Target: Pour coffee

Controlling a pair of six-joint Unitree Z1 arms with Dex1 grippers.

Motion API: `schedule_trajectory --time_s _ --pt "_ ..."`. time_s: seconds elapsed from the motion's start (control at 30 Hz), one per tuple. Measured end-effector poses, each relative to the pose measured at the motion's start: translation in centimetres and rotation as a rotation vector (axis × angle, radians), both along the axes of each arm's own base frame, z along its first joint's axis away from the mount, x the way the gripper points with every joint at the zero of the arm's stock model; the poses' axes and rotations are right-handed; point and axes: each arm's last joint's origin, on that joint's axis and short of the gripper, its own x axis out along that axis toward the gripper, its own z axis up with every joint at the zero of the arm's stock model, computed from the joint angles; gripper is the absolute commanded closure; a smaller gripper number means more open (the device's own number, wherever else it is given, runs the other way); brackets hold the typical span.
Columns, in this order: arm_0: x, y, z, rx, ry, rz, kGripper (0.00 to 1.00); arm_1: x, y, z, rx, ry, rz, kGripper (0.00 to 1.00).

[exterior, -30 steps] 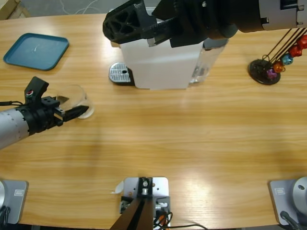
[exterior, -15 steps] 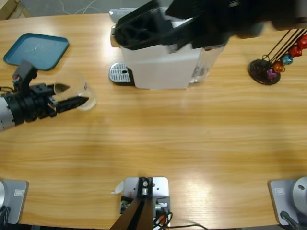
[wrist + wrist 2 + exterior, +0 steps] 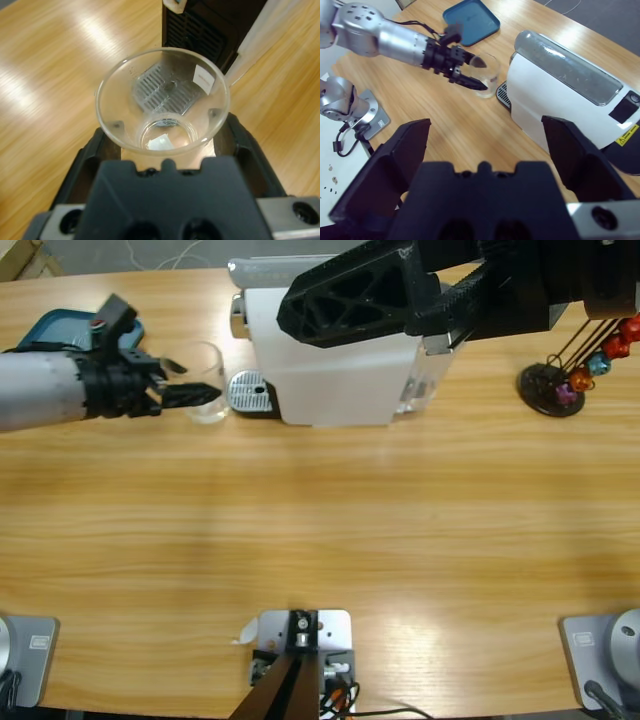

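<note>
My left gripper [image 3: 195, 382] is shut on a clear glass cup [image 3: 207, 390], one black jaw on each side of it. The cup [image 3: 162, 100] stands upright and I see no brown coffee in it, only a small white label at its bottom. It sits just left of the metal drip grate [image 3: 250, 393] of the white coffee machine [image 3: 340, 370]. My right gripper [image 3: 330, 300] hangs open high above the machine with nothing between its jaws. In the right wrist view the cup [image 3: 487, 72] and machine [image 3: 560, 95] lie far below.
A blue tray [image 3: 60, 325] lies at the far left, partly under the left arm. A black capsule stand [image 3: 560, 385] with coloured capsules is at the right. The machine's clear water tank [image 3: 430, 380] is on its right side.
The left gripper has carried the cup from the table's left side up and right, to beside the drip grate. The right arm has shifted rightward above the machine.
</note>
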Motion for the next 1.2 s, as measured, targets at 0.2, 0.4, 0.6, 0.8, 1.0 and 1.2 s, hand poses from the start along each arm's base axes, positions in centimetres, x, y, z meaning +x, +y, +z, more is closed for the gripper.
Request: schedule_trajectory --time_s 0.2,0.4,0.6,0.8,1.0,1.2 --pt "2.0 -1.3 -1.3 0.014 0.029 -0.008 1.000 -0.1 0.0 -0.6 -0.010 0.013 0.010 0.000" --pt "3.6 -2.4 -1.8 0.007 0.021 -0.011 1.000 -0.1 0.1 -0.7 0.004 0.017 0.023 0.000" --pt "4.4 -2.9 -2.4 -0.002 0.018 -0.019 0.975 -0.1 0.2 -1.1 0.007 0.021 0.030 0.000" --pt "4.9 -3.4 -2.5 -0.013 0.018 -0.031 0.157 -0.1 0.2 -1.3 0.007 0.021 0.031 0.000" --pt "5.0 -3.5 -2.6 -0.012 0.019 -0.031 0.354 -0.1 0.2 -1.3 0.007 0.026 0.035 0.000" --pt "4.9 -3.4 -2.6 -0.010 0.022 -0.031 0.342 -0.2 0.3 -1.5 0.009 0.034 0.045 0.004"
